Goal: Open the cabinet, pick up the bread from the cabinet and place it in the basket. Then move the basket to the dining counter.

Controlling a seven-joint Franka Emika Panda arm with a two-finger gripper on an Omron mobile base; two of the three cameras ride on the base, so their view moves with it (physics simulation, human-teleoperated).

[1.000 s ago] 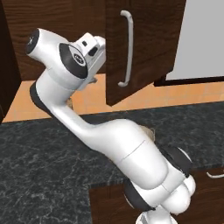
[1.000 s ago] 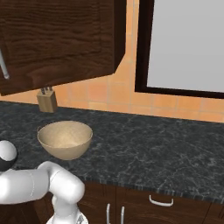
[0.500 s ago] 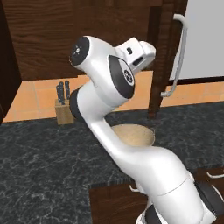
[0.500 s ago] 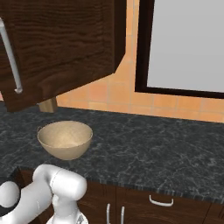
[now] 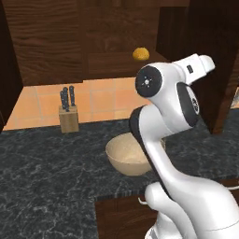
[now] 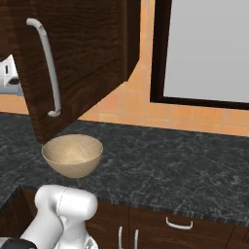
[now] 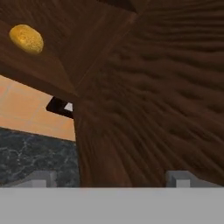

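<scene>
The cabinet (image 5: 51,42) stands open, its door (image 6: 82,58) swung wide with the silver bar handle (image 6: 47,68) facing out. On the cabinet shelf lies the bread (image 5: 141,54), a small golden lump, also at the upper left of the hand view (image 7: 26,38). Below it, on the black granite counter (image 5: 42,182), sits the tan basket (image 5: 128,156), seen too in the right base view (image 6: 73,154). My gripper (image 7: 109,179) is open and holds nothing, close to the inner face of the door (image 7: 153,109). The hand (image 5: 200,64) is level with the shelf, to the right of the bread.
A knife block (image 5: 68,115) stands against the orange tiled wall, left of the basket. A dark-framed window (image 6: 204,48) is on the right. Low drawers with small handles (image 6: 179,224) run under the counter's front edge.
The cabinet door has swung from partly open to wide open, uncovering the shelf and the bread. My arm has swept to the right along with it. The basket has stayed put.
</scene>
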